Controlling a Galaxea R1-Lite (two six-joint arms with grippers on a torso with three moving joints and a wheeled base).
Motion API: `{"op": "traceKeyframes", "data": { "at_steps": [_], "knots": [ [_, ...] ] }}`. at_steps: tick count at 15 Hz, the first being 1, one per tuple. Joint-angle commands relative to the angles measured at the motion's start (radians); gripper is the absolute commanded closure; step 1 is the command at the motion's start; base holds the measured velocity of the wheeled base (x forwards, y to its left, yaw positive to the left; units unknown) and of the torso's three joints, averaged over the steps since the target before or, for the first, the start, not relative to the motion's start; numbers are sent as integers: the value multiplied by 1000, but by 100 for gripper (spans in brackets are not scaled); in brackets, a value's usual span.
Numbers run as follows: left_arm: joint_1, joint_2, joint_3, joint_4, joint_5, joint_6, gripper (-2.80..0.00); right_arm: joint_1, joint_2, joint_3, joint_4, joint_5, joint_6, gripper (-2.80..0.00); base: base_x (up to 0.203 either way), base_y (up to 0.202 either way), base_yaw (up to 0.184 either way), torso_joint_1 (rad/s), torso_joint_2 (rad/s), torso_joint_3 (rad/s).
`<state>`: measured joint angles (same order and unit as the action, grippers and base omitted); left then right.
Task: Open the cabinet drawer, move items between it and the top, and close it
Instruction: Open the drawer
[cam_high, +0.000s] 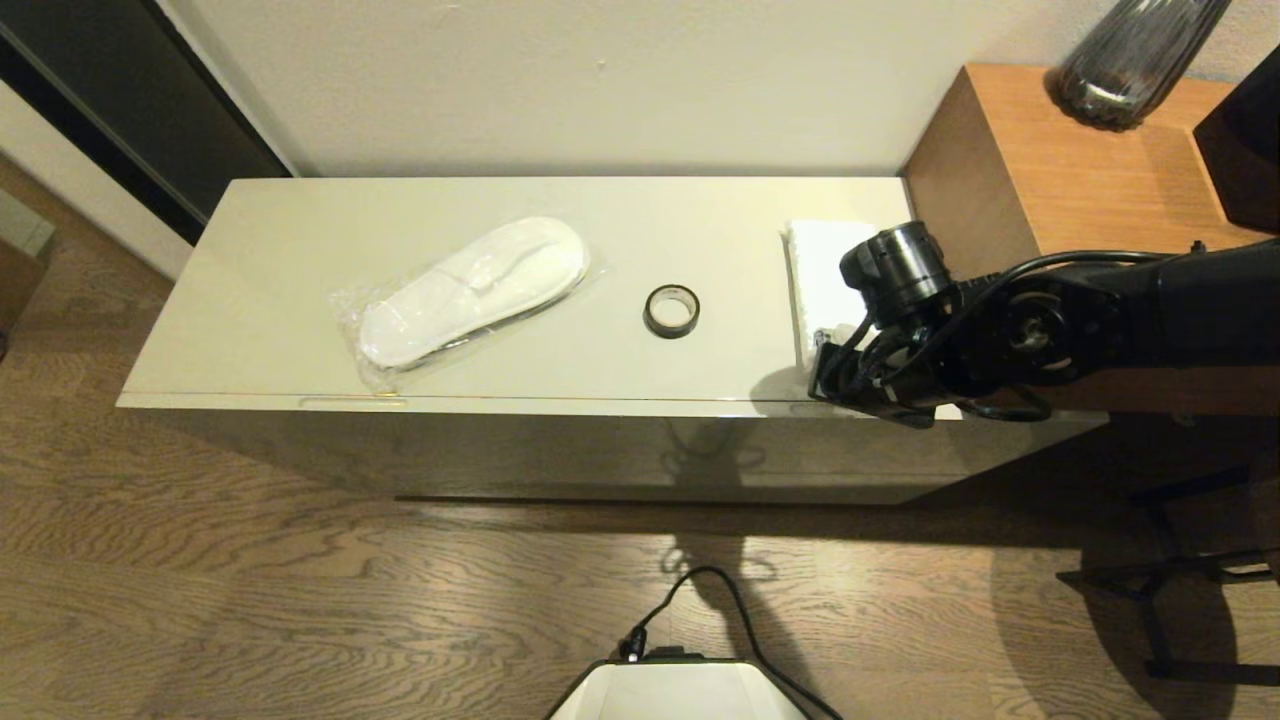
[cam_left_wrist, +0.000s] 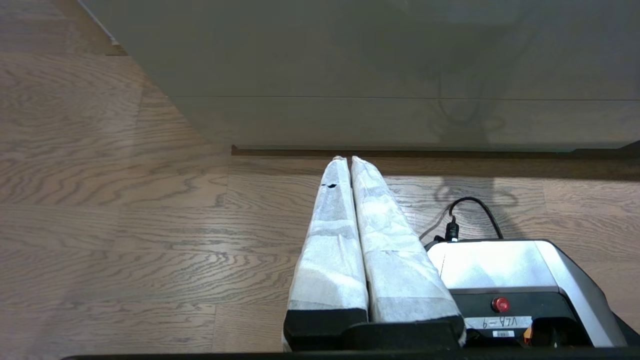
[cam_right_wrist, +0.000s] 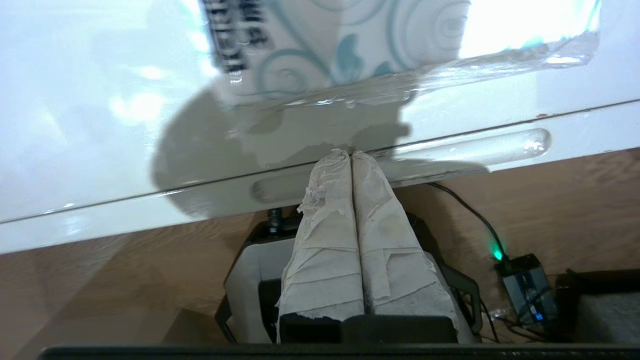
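Note:
The cabinet drawer (cam_high: 600, 450) is closed, its flat front flush below the top (cam_high: 280, 260). On the top lie a pair of white slippers in a clear bag (cam_high: 470, 290), a black tape roll (cam_high: 671, 311) and a white packet (cam_high: 825, 265), which my right arm partly covers. My right gripper (cam_right_wrist: 350, 152) is shut and empty. Its tips rest on the seam along the top's front edge, beside an oblong recess (cam_right_wrist: 450, 150), just in front of the packet (cam_right_wrist: 350, 45). My left gripper (cam_left_wrist: 346, 159) is shut and empty, held low and aimed at the cabinet's front (cam_left_wrist: 350, 75).
A taller brown wooden side table (cam_high: 1050, 170) adjoins the cabinet on the right, carrying a dark glass vase (cam_high: 1130, 60) and a black object (cam_high: 1245, 140). My base (cam_high: 680, 692) and its cable sit on the wood floor in front. Black stand legs (cam_high: 1180, 580) are at the right.

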<state>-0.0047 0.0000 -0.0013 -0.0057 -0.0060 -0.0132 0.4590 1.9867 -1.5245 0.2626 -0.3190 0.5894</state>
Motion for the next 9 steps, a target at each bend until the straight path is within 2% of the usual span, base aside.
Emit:
{"op": "traceKeyframes", "data": {
  "at_steps": [1, 9],
  "knots": [
    [0, 0, 0, 0, 0, -1, 0, -15, 23, 0, -13, -1, 4, 0, 0, 0, 0, 0, 0, 0],
    [0, 0, 0, 0, 0, -1, 0, -20, 14, 42, -11, 0, 7, 0, 0, 0, 0, 0, 0, 0]
  ]
}}
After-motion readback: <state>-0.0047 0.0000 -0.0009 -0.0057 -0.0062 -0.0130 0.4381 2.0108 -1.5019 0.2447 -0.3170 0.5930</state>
